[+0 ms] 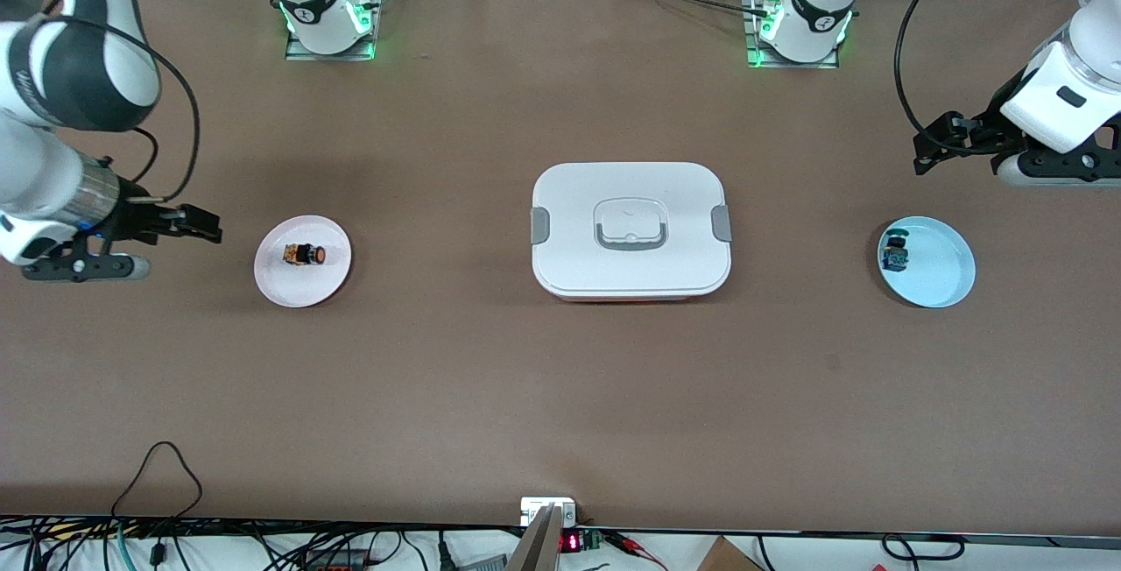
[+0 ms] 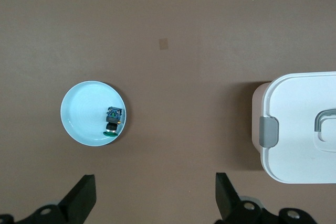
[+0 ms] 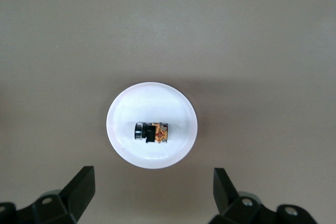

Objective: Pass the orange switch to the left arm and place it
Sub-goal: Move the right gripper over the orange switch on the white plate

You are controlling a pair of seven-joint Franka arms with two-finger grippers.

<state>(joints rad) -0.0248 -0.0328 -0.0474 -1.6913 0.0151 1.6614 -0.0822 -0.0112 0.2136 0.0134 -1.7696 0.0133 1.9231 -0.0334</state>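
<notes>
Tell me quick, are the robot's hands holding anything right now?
Left gripper: fingers open, holding nothing, near the blue plate.
Right gripper: fingers open, holding nothing, near the pink plate with the orange switch.

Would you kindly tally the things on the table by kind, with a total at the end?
Plates: 2, the pink plate and the blue plate.
Switches: 2, the orange switch lying on the pink plate and the blue switch on the blue plate.
Boxes: 1, the white box between the plates, lid on.
Total: 5.
</notes>
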